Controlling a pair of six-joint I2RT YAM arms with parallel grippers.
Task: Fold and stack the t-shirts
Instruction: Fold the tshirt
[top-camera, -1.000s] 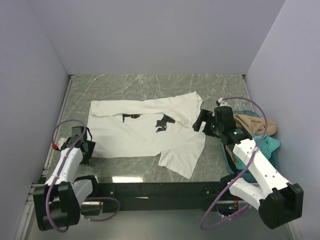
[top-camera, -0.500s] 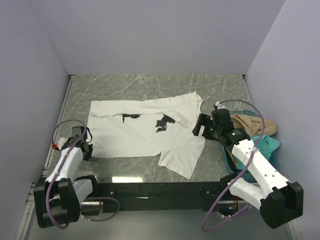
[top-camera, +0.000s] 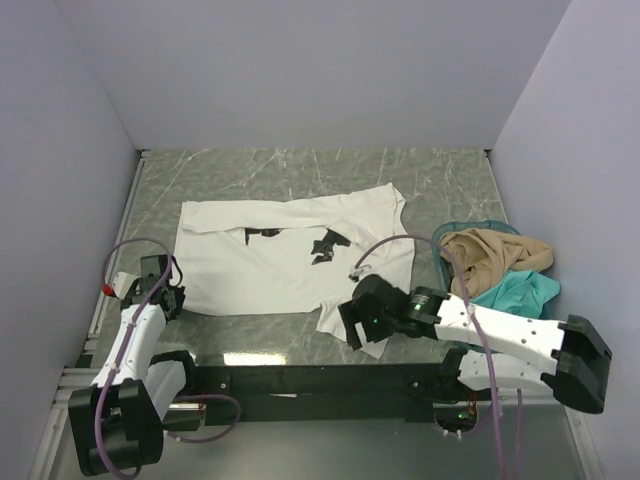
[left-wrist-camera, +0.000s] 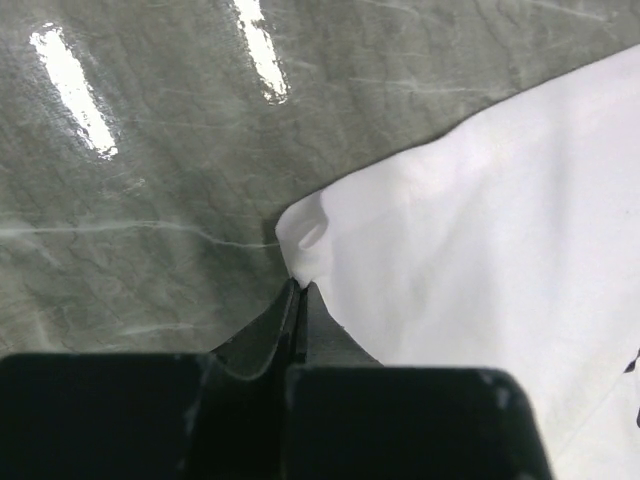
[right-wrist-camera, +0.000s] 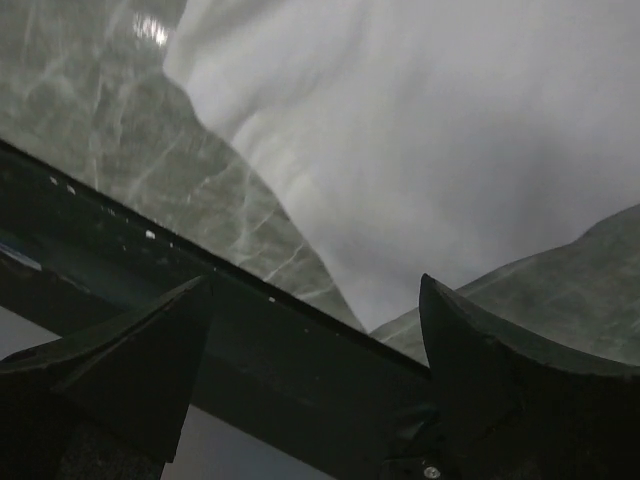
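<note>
— Where is our white t-shirt (top-camera: 290, 260)?
— On the table (top-camera: 450, 180), its far side already folded over; our left gripper (left-wrist-camera: 300, 288) has just pinched its near-left corner
— And our right gripper (top-camera: 358, 322)?
— It has swung over to the near-right flap, jaws spread wide; we judge folding can go on

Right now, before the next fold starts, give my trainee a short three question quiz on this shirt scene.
1. True or false: the left gripper is shut on a corner of the white t-shirt.
2. Where is the tan t-shirt? A, folded on top of the white t-shirt; B, heaped in the teal basket; C, pinched by the left gripper.
3. Fill in: the right gripper hangs over the white t-shirt's near edge with its jaws ____.

Key: 1 true; 2 B; 3 open.
</note>
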